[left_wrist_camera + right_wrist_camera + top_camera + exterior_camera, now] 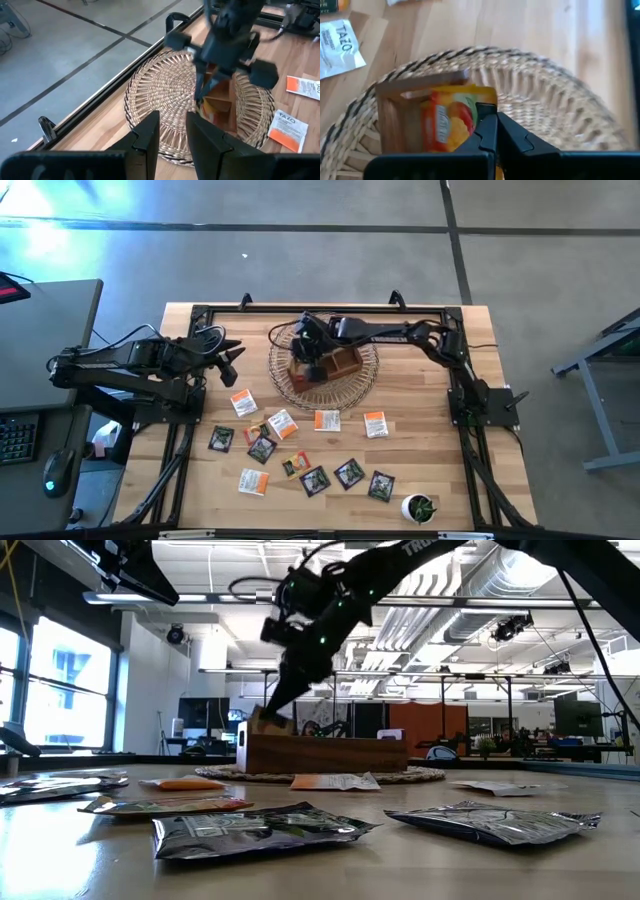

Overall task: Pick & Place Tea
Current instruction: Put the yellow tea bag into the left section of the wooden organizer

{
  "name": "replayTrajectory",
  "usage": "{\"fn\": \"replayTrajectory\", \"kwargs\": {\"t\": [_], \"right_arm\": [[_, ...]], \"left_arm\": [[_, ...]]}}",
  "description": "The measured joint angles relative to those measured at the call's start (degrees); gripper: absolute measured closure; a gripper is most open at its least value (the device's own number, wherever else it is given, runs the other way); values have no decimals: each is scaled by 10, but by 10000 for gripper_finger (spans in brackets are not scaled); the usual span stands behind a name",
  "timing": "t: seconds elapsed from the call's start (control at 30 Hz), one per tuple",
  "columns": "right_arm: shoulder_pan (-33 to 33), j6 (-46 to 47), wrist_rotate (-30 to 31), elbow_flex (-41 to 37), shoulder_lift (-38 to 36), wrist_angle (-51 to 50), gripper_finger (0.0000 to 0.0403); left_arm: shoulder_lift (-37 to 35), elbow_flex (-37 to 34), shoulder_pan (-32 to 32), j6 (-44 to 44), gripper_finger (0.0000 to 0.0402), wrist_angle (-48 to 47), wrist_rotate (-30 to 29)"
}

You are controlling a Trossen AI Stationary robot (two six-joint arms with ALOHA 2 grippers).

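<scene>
High view: the wooden tray [335, 366] sits on a round woven mat [322, 364] at the far middle of the table; the right gripper [312, 348] hangs over the tray's left end, while the left gripper [228, 356] waits well apart to the left of the mat. About a dozen tea sachets [283, 423] lie scattered on the table on the near side of the mat, white-and-orange ones nearest the mat, black ones farther out toward a small potted plant [420, 508] at the near right corner (so most of the sorting looks undone). Low view: the right gripper [268, 708] reaches down to the tray's [330, 752] left end; flat sachets lie in the foreground, one black sachet [262, 829] closest. Left wrist view: the left gripper's fingers [149, 136] stand apart with nothing between them, aimed at the mat [160, 95]; beyond, the right arm bends over the tray. Right wrist view: the right gripper [494, 129] has its jaws pressed together at the edge of a yellow-red sachet [451, 120] standing in the tray's end compartment [390, 117]. Whether the jaws pinch the sachet's edge or have closed empty just beside it, I cannot tell. Judgement: one sachet placed or about placed; the rest remain.
</scene>
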Motion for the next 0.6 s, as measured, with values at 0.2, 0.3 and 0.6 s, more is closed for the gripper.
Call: {"fn": "replayTrajectory", "kwargs": {"t": [0.2, 0.3, 0.6], "right_arm": [[8, -71, 9, 2, -21, -36, 401], [23, -137, 21, 1, -14, -60, 401], [64, -208, 75, 1, -17, -46, 402]], "left_arm": [[0, 0, 0, 0, 308, 0, -1], [0, 0, 0, 0, 308, 0, -1], [0, 0, 0, 0, 308, 0, -25]]}}
